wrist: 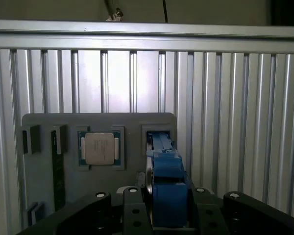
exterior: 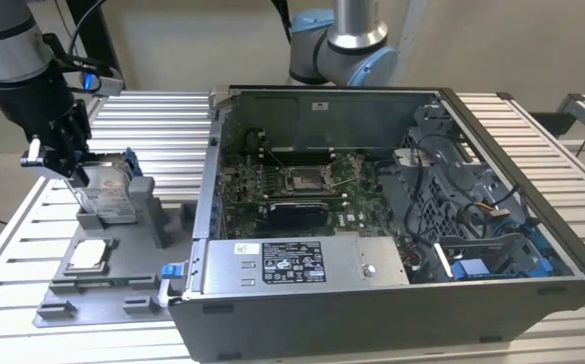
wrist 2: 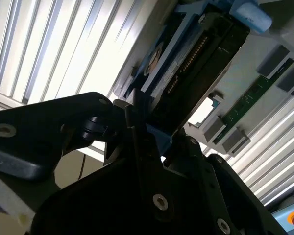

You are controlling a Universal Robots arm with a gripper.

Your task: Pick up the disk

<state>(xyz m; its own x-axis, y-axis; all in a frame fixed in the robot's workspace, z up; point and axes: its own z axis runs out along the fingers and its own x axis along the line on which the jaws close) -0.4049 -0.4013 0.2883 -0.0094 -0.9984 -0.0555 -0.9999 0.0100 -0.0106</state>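
- The fingers (wrist: 134,209) are closed on the disk (wrist: 167,182); in the first wrist view one dark finger plate lies against each side of its blue carrier frame, with no gap to be seen
- The disk (exterior: 108,189) stands on edge and slightly tilted, its upper end between the fingers and its lower end pointing away from them toward the grey fixture plate (exterior: 120,292)
- In the first wrist view the blue edge of the disk runs from between the fingers straight to a slot (wrist: 159,133) in the fixture plate; whether the far end sits in that slot or just clear of it cannot be told
- In the second wrist view the disk (wrist 2: 186,54) extends beyond the fingers, showing its connector edge and blue frame
- The small square chip (wrist: 99,148) lies flat in its own recess in the fixture plate, beyond the fingers and to one side of the disk, apart from both
- The open computer case (exterior: 373,318) stands on the table (exterior: 161,125), well apart from the fingers
- Progress, as a judgement: approach and grasp are done, since the fingers are on the disk
- Outstanding, as a judgement: the disk is close to its fixture, so the pick-up cannot be confirmed as complete until it is seen clear of the slot
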